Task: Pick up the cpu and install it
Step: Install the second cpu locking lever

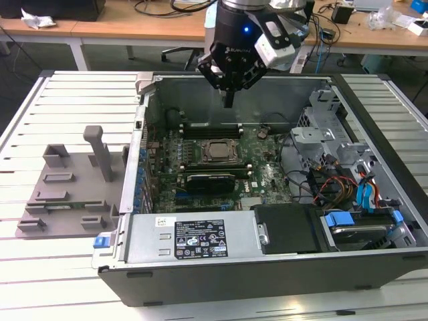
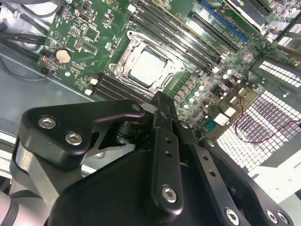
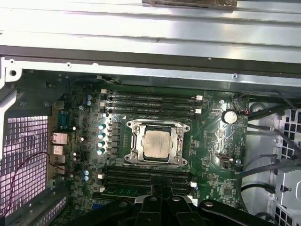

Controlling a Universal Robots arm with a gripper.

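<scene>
The cpu [image 1: 215, 151] is a small silver-grey square lying flat inside the metal-edged socket frame [image 1: 215, 142] on the green motherboard of the open computer case [image 1: 200, 244]. Both wrist views show the cpu [image 2: 149, 68] [image 3: 157, 143] seated in that frame. My black gripper [image 1: 229, 100] hangs above the case's far side, over the memory slots behind the socket and well clear of the board. Its fingers [image 2: 162, 106] are pressed together, shut, with nothing between them. The gripper [image 3: 160, 195] has the cpu lying below and ahead of its tips.
A grey fixture plate [image 1: 67, 184] with an upright post lies on the slatted table at the exterior view's left. A long black card [image 1: 210, 179] sits in front of the socket. Cables and blue-tabbed drive bays [image 1: 361, 194] fill the case's right side. A coin battery [image 3: 229, 117] sits beside the socket.
</scene>
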